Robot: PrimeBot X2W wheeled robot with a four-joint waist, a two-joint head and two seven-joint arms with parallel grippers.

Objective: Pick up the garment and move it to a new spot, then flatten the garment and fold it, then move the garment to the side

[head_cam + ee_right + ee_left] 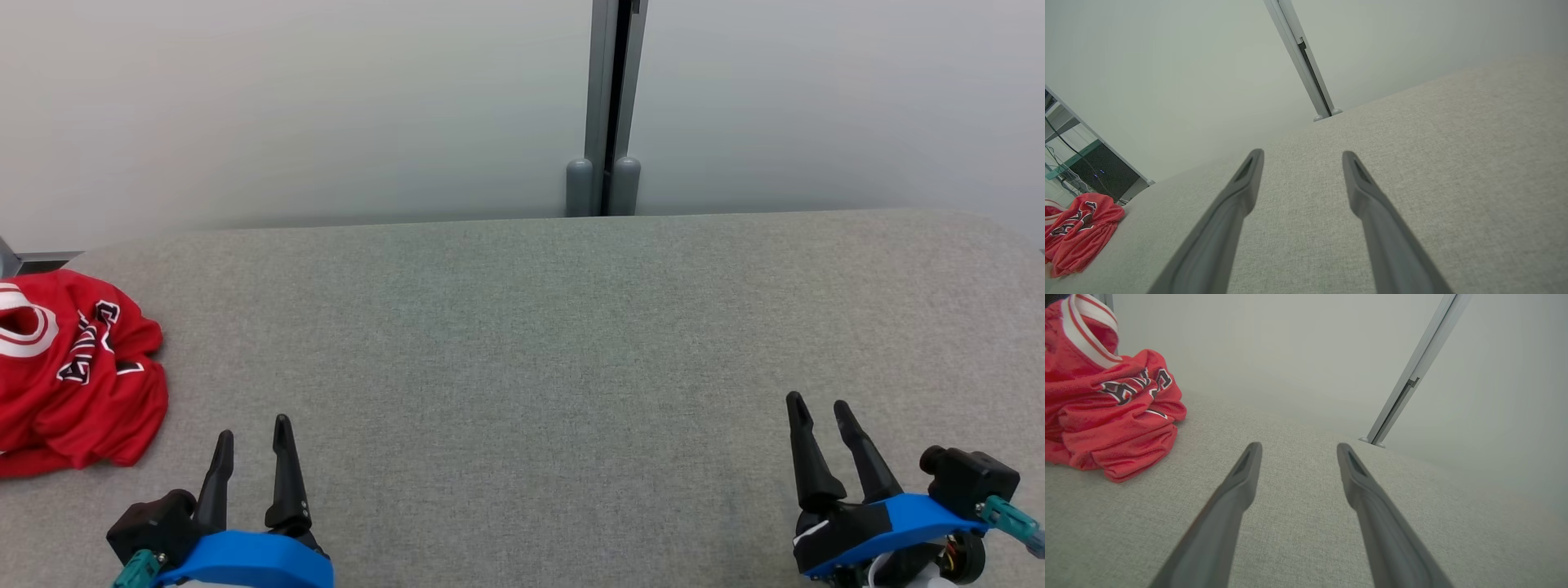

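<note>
The jersey [73, 376], red with a white-banded collar and black lettering, lay crumpled at 9 o'clock in the head view. It sat at the left edge of the grey pad [522, 327], partly cut off by the picture's border. The left wrist view brought it closer, at 10 o'clock, and showed the collar standing up above bunched folds. The right wrist view set it small at 8 o'clock, with a dark cabinet [1102, 175] and cables behind it.

The left gripper [253, 429] was at 7 o'clock in the head view, near the jersey but apart from it, fingers spread and holding nothing. The right gripper [818, 403] was at 5 o'clock, well apart from the jersey, fingers likewise spread and empty. Whether either touched the pad could not be told.

Behind the pad stood a pale wall [326, 106] with a grey post [608, 106] at 12 o'clock. In both wrist views the post appeared slanted.
</note>
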